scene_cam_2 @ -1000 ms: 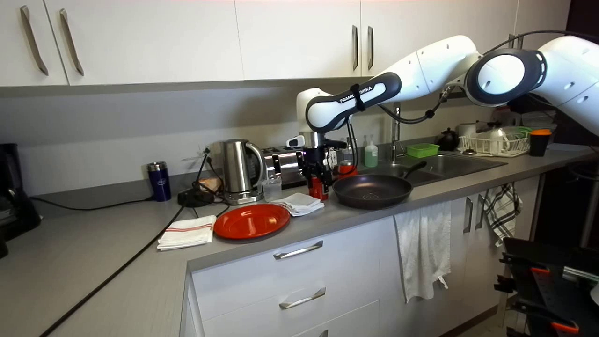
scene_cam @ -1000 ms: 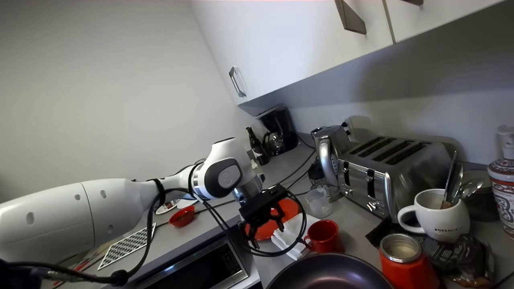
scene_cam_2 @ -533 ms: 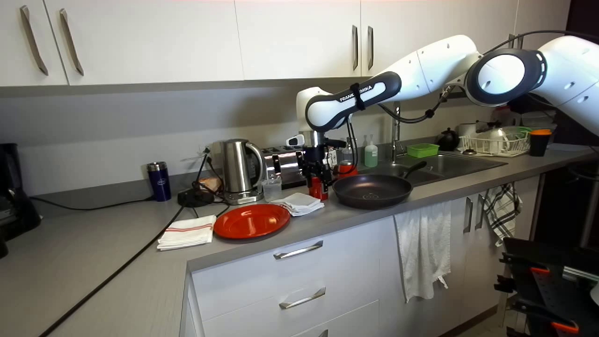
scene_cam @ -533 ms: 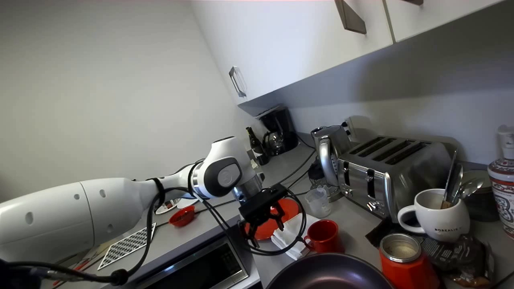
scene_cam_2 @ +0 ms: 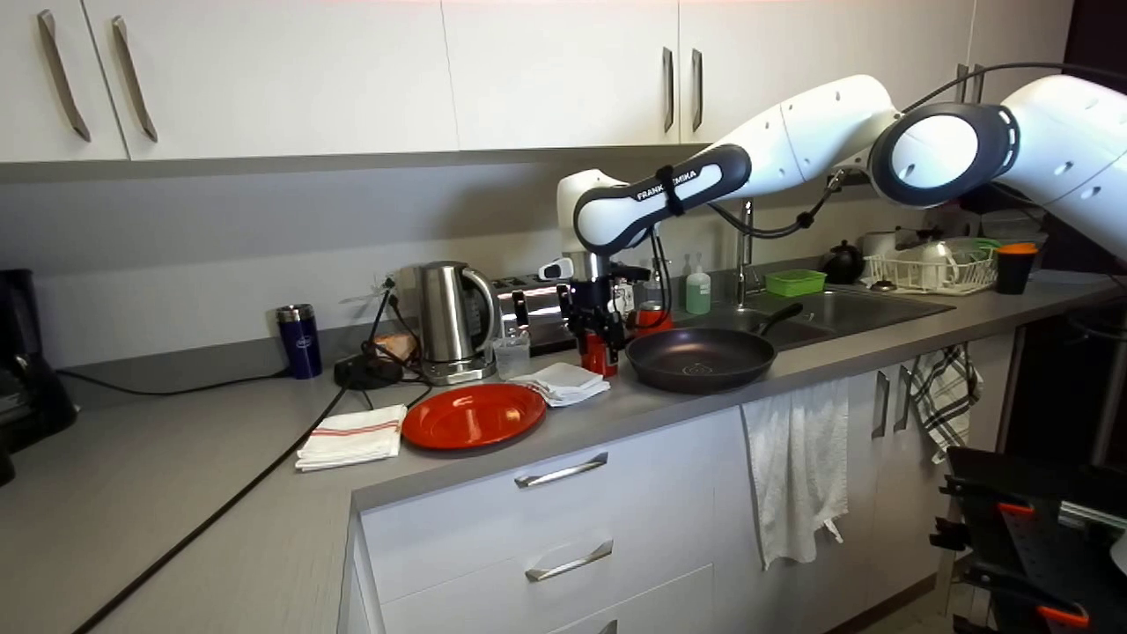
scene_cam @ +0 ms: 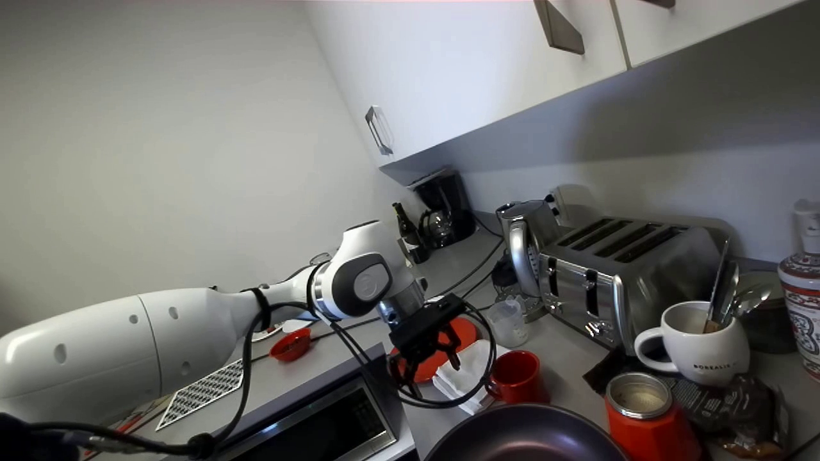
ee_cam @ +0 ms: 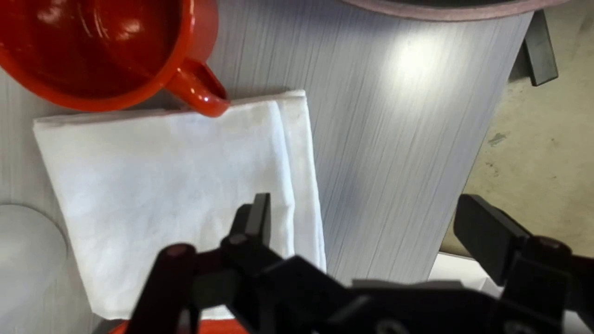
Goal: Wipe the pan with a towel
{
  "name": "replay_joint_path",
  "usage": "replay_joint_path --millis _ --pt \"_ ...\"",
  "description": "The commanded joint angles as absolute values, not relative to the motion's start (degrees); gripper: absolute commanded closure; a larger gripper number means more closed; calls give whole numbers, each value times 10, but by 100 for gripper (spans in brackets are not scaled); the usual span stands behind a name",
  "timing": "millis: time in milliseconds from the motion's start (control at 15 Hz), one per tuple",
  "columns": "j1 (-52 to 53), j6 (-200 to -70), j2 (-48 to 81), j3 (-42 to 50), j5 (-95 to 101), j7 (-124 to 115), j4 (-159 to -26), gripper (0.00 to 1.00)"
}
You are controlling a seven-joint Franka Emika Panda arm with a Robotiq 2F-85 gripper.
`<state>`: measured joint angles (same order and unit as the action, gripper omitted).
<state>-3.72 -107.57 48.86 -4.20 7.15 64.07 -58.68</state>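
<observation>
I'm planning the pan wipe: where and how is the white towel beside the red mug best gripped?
The towel lies flat, so probably pinch it from above, at the layered edge facing the front of the counter: folds step apart there, while the mug handle overlaps the adjoining edge.

In the wrist view, the top edge cuts off most of the pan [ee_cam: 452, 13] and the upper left corner cuts into the red mug [ee_cam: 93, 51]. The gripper [ee_cam: 364, 204] hides the lower right bit of the towel [ee_cam: 171, 185]. You can't tell what the cut-off pale round thing [ee_cam: 28, 260] at the left edge is. In an exterior view, the dark packet [scene_cam: 727, 410] at the lower right has print too tiny to read.
</observation>
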Motion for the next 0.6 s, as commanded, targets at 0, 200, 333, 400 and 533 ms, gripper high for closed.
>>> replay_joint_path --millis 0,200,333,400,533 --pt "-38 -1063 533 -41 79 695 -525 0" --pt "-39 -1084 557 -42 80 746 -502 0" --pt "-39 -1100 571 -42 78 769 -487 0" --pt "-39 -1108 578 -42 77 781 -480 0" --pt "-41 -1131 588 -44 72 803 -469 0"
